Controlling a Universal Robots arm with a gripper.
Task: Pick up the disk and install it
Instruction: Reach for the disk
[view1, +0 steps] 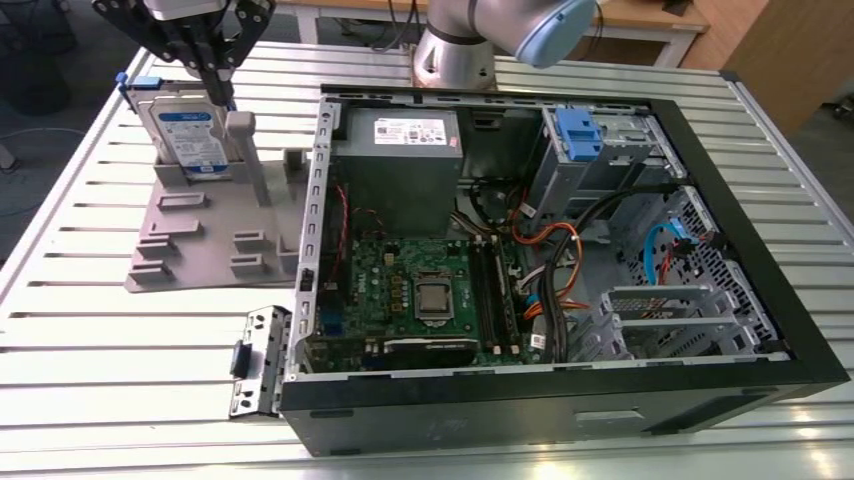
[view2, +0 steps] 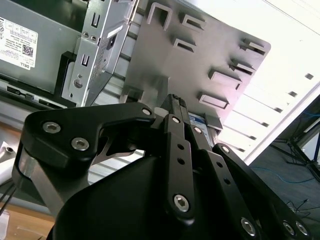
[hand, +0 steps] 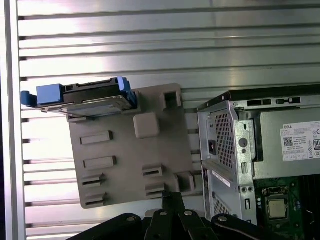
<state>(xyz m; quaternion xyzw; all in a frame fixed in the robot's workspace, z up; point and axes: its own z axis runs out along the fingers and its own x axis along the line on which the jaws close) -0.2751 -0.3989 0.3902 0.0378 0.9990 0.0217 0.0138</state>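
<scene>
The disk (view1: 187, 135) stands on edge in a grey holder (view1: 200, 240) at the exterior view's left. It is silver with a white-and-blue label and a blue frame. In the first wrist view the disk (hand: 85, 97) shows edge-on at the far corner of the holder (hand: 125, 150). My gripper (view1: 218, 90) hangs above the holder, its black fingers pressed together with nothing between them. In both wrist views the gripper (hand: 173, 197) (view2: 176, 100) hovers over the holder plate (view2: 200, 60), apart from the disk.
An open computer case (view1: 534, 230) lies to the holder's right, with a grey power supply (view1: 400, 150), a green board and cables inside. A drive bay with a blue tab (view1: 577, 130) sits at its far side. A loose metal bracket (view1: 260, 360) lies on the slatted table.
</scene>
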